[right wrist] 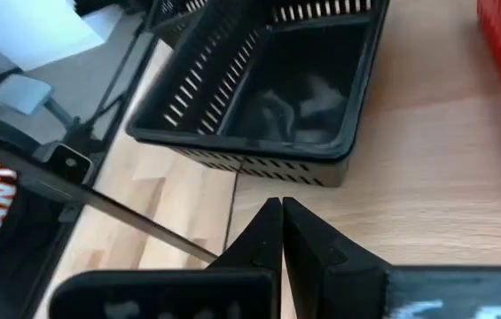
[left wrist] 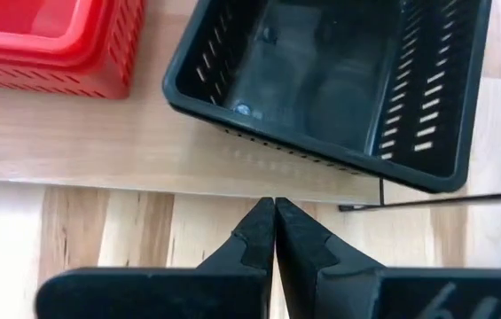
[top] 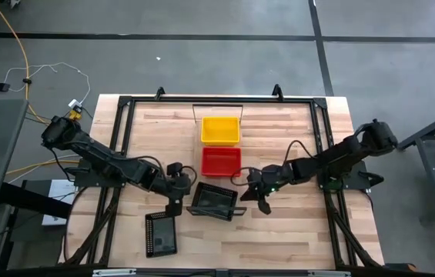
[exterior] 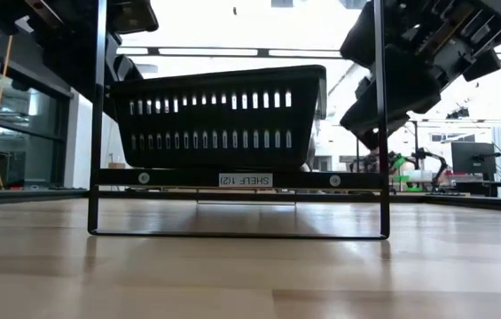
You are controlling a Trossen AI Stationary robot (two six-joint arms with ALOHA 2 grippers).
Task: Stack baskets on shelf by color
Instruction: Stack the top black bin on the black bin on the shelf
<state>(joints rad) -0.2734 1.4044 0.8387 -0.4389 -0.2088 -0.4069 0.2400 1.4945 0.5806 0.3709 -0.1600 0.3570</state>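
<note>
A yellow basket (top: 220, 129), a red basket (top: 222, 160) and a black basket (top: 215, 201) stand in a row, base down, on the pale shelf (left wrist: 144, 151). The black basket (exterior: 219, 115) is nearest the table's front, a little askew. A second black basket (top: 161, 235) lies on the tabletop at the near left. My left gripper (top: 175, 205) is shut just left of the shelf's black basket (left wrist: 339, 80), short of the shelf's edge. My right gripper (top: 263, 203) is shut just right of that basket (right wrist: 277, 89). Neither holds anything.
The shelf's thin dark end bars (exterior: 99, 115) stand at its near end, and one bar (left wrist: 445, 202) lies close to my left gripper (left wrist: 274, 206). A dark frame (top: 125, 104) runs round the tabletop. Bare wood lies along the near edge (top: 279, 246).
</note>
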